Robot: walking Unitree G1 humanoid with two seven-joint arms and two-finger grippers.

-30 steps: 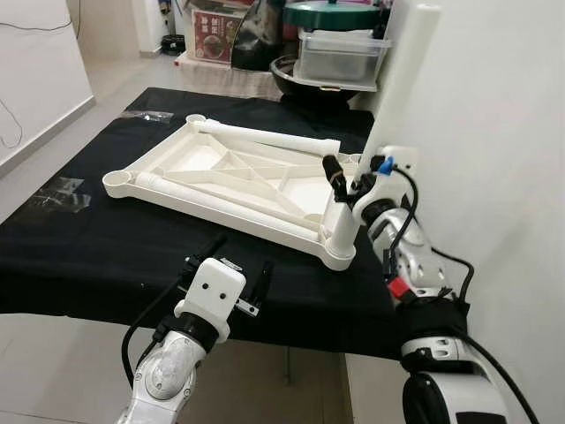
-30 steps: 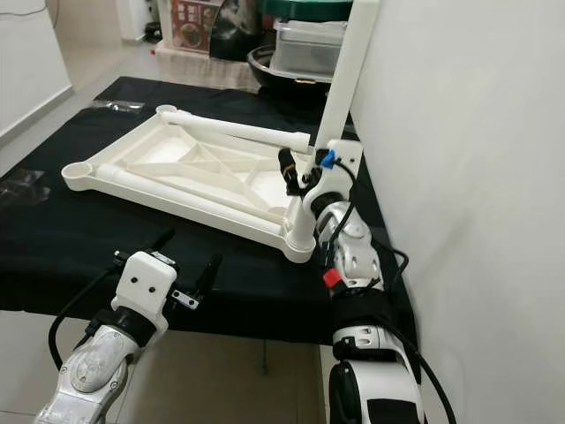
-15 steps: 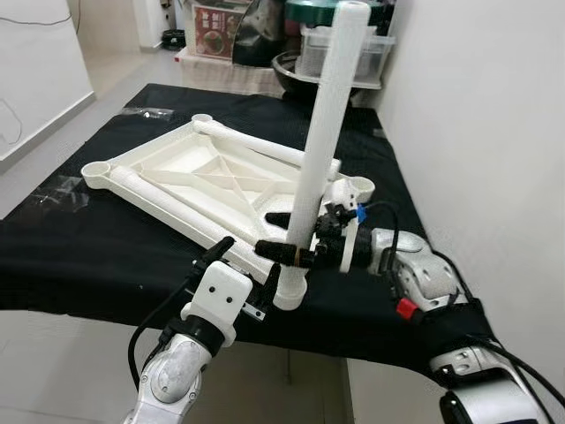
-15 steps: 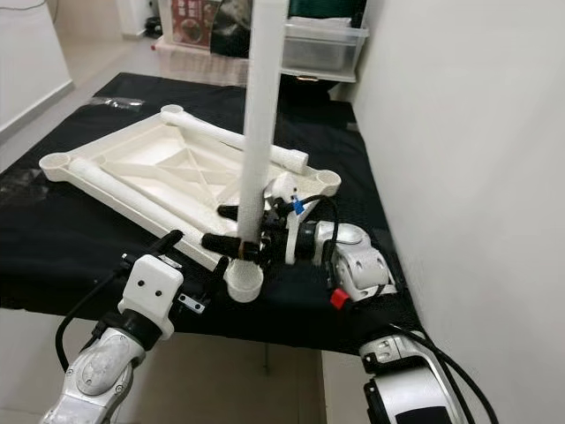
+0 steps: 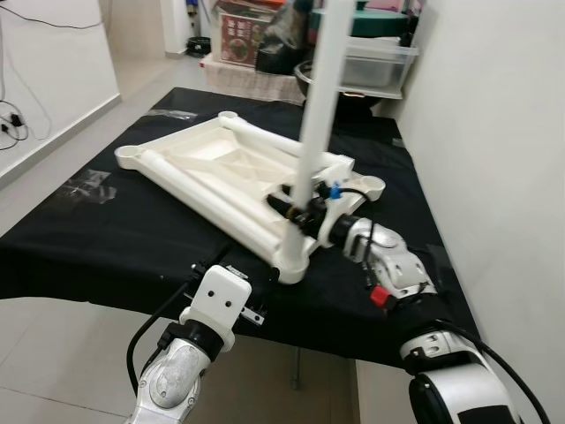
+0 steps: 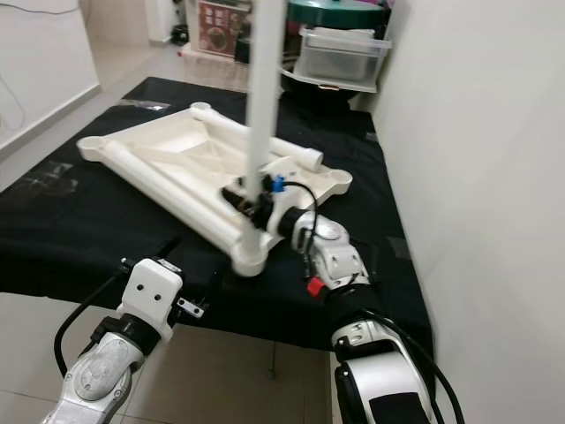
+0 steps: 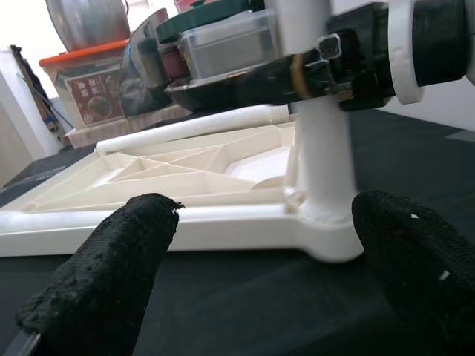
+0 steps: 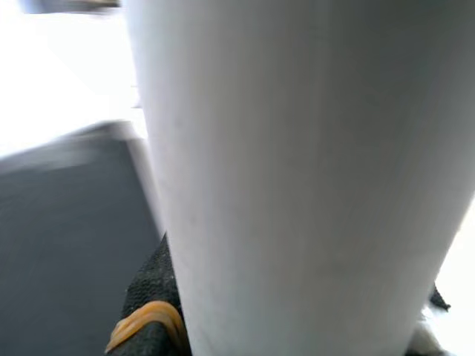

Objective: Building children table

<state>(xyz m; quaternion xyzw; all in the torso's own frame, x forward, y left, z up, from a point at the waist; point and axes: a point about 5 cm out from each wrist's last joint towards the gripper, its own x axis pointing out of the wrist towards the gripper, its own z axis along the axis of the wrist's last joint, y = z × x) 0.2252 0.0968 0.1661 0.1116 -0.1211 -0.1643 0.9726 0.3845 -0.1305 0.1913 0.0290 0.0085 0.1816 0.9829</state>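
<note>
The right pincer is clamped on the white table leg low down, just above the corner socket of the upturned white tabletop frame, where the leg stands upright and appears seated. Gripped this low, the long hollow tube is judged light and stiff, but its smooth plastic is likely slippery, and leverage from the tall free end could twist it within the pads; a hold near the socket is judged best for pressing it home. The frame lies underside up on the black-covered table, with other legs lying along its edges. The left pincer hovers at the table's near edge just before the socket, its fingers apart, holding nothing. The frame, ribbed and rigid, may slide on the cloth if pushed sideways.
</note>
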